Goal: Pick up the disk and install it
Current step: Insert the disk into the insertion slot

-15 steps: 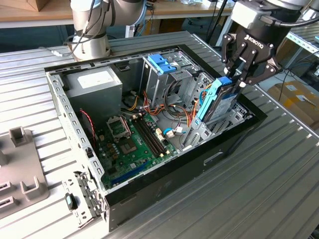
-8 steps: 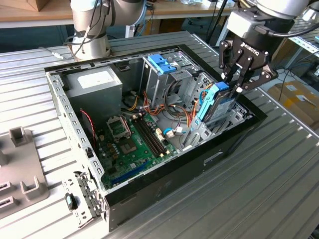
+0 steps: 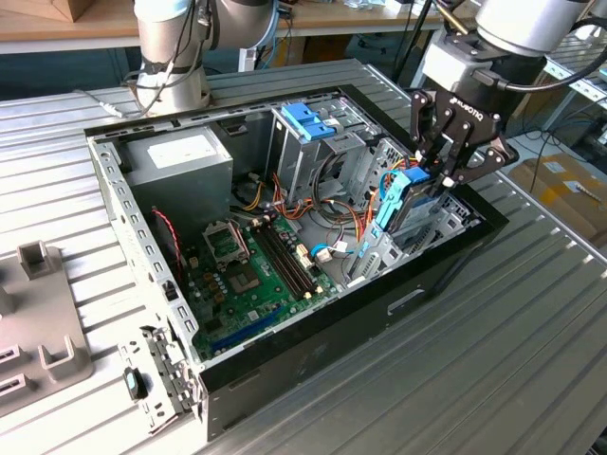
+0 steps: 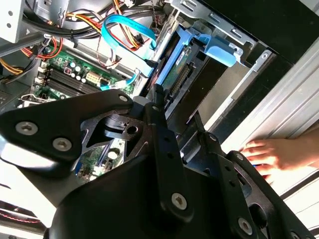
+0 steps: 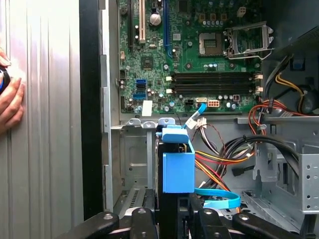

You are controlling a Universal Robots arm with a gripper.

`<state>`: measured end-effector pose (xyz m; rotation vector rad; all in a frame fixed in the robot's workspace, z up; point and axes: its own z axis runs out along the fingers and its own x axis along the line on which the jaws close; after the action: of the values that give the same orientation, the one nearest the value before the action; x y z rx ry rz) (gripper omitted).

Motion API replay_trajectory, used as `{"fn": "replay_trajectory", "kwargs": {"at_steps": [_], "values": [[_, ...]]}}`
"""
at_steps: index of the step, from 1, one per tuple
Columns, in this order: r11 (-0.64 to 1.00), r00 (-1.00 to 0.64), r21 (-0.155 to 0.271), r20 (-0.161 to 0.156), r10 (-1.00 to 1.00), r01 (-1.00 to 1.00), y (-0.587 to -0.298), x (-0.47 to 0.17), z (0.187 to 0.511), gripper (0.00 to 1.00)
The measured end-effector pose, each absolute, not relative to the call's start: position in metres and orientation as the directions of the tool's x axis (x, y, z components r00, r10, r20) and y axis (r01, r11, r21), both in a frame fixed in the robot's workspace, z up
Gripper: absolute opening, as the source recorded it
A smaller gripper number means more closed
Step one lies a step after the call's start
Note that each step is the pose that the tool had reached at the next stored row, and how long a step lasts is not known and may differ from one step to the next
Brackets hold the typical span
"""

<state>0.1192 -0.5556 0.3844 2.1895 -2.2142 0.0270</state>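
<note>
An open black computer case (image 3: pixel 313 341) lies on a ribbed metal table (image 3: pixel 493 332). Inside it are a green motherboard (image 3: pixel 251 275), a grey metal box with a white sticker (image 3: pixel 180 156) and a bare blue plastic bracket (image 3: pixel 308 120) on top of a metal drive cage. A bundle of orange, yellow and red wires (image 5: pixel 219 162) and a flat light-blue cable (image 5: pixel 217 199) run just beside the bay. A person's hand (image 5: pixel 11 102) rests on the table outside the case wall.

The black gripper (image 3: pixel 429 175) hangs over the case corner at the exterior view's right, its fingers clamped on the disk (image 3: pixel 403 204), a flat grey metal hard drive in a bright blue plastic carrier. The disk stands on edge directly beneath the gripper, its lower part down among the grey metal bay walls (image 5: pixel 132 159).
</note>
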Motion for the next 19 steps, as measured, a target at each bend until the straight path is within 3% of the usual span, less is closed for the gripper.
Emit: {"fn": "replay_trajectory", "kwargs": {"at_steps": [19], "values": [[0.011, -0.011, 0.007, 0.032, -0.999, -1.000, -0.556, 0.119, 0.357, 0.36]]}}
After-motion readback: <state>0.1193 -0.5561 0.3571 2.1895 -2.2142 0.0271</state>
